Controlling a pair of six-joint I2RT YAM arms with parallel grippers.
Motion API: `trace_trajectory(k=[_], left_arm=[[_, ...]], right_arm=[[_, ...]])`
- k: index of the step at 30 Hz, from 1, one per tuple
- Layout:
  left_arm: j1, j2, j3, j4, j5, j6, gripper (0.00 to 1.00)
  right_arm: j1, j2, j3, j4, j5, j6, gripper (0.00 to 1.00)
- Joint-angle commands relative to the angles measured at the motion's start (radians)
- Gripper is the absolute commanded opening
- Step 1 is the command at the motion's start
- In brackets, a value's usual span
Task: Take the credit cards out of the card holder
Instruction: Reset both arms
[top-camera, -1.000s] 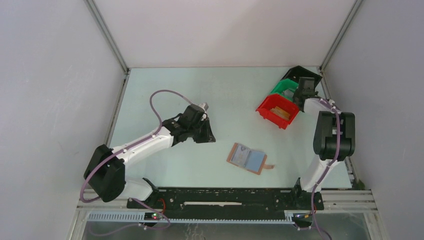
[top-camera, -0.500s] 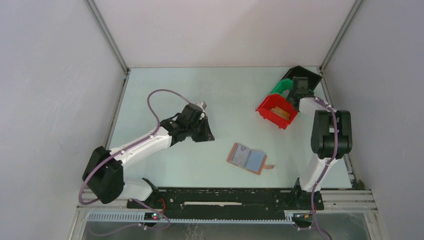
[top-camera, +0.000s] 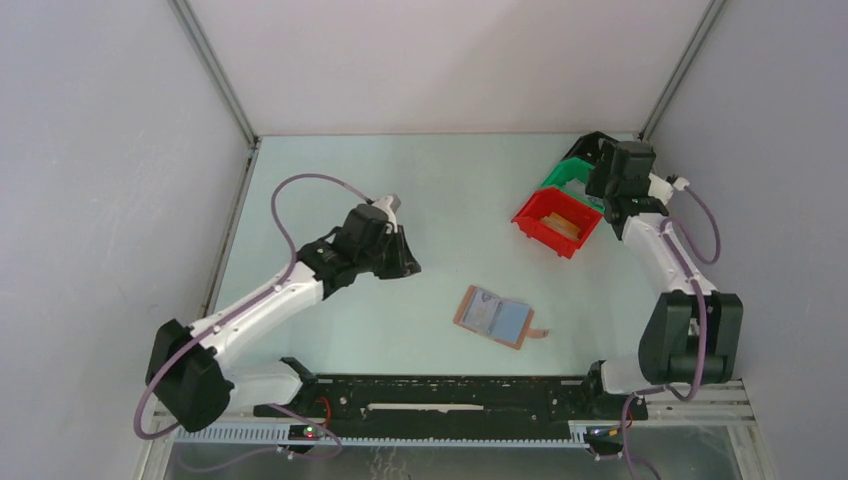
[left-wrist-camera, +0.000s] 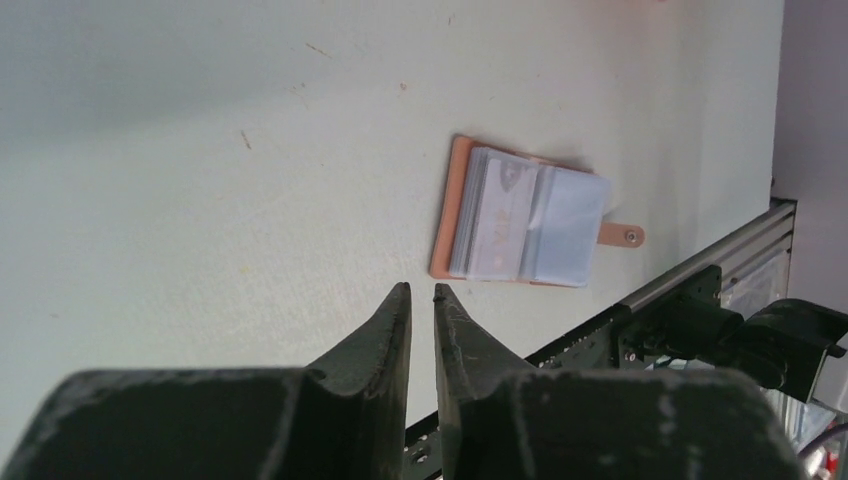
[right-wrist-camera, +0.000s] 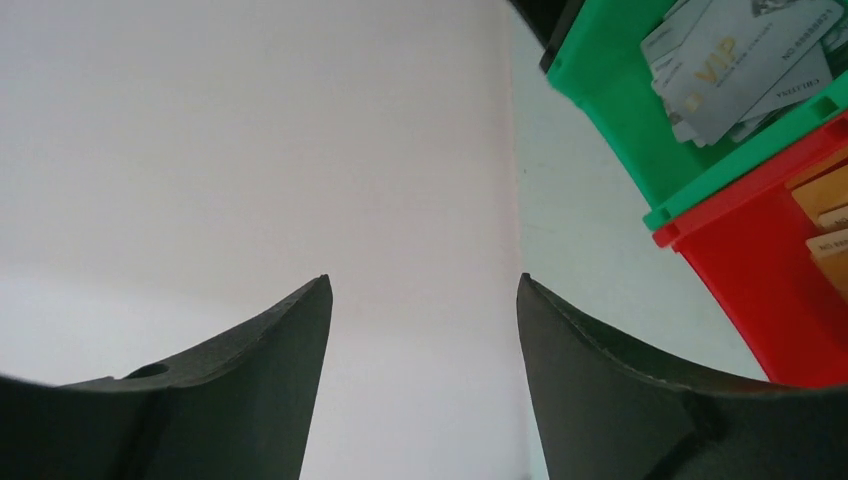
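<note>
Top external, pale green table (top-camera: 440, 190), grey walls (top-camera: 440, 60)

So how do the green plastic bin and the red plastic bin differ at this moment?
The green plastic bin holds grey-silver cards, one reading VIP; the red plastic bin holds tan ones. Green sits farther back on the table, red nearer the open brown wallet. Both stand side by side, open-topped.

Plain setup: a pale mint-green table (top-camera: 440, 190) boxed in by blank light-grey walls (top-camera: 440, 60) on three sides, with aluminium posts (top-camera: 215, 70) in the back corners. Soft, even light. A black rail (top-camera: 450, 395) runs along the near edge.
</note>
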Motion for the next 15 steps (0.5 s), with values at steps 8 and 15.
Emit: trace_trajectory(k=[8,15], left_arm=[[0.090,-0.214,0.097,-0.046,-0.040,0.140,0.22],[0.091,-0.275,0.149,-0.068,-0.092,0.185,0.23]], right_arm=[[0.131,-0.342,-0.021,-0.079,-0.207,-0.851,0.78],[0.465,-0.543,-0.098,-0.283,0.100,-1.254,0.77]])
